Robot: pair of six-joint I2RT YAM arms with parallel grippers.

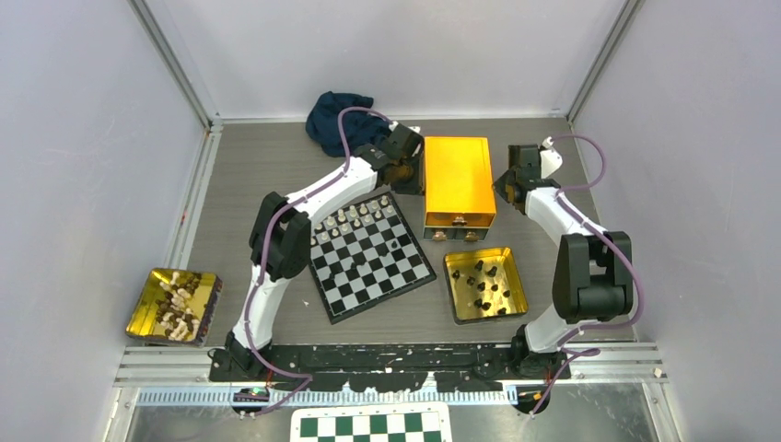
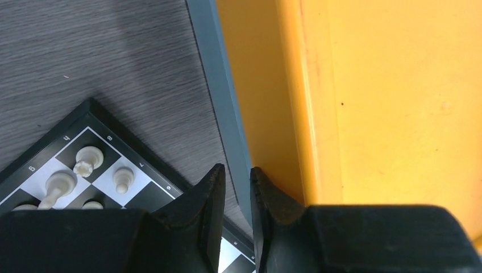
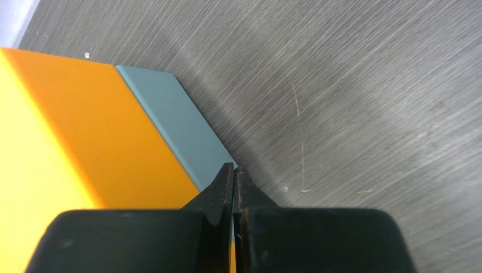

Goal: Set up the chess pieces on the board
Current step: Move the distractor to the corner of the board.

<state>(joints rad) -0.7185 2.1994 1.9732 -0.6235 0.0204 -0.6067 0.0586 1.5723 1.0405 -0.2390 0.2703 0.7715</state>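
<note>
— Left pincer [image 2: 237, 172]?
— Nearly shut, its black fingers holding nothing, tips by the grey strip on the box's left side. The board's corner sits close at its 8 o'clock.
— And the right pincer [image 3: 234, 168]?
— Fingers pressed flat together, holding nothing, tips by a grey strip [image 3: 170, 108] on the box's right side. Open table [image 3: 369, 102], grey and finely grained, from its 12 to 4 o'clock.
— The box?
— Orange box [image 1: 458, 170], smooth, flat-topped, oblong, at the board's 1 o'clock.
— Where's the board [image 1: 368, 276]?
— Mid-table, askew, glossy black-and-silver checks, thin black border. White pieces [image 1: 355, 217] line its far edge; one black piece [image 1: 394, 246] stands alone.
— The rest?
— Black pieces [image 1: 486, 285] lie loose in a shiny gold tray [image 1: 448, 285] at 3 o'clock, just beside the board. Spare white and brown pieces [image 1: 177, 304] fill a second gold tray [image 1: 138, 313] at 8 o'clock, well apart. Crumpled dark blue cloth [image 1: 336, 115] at 12 o'clock by the far wall
</note>
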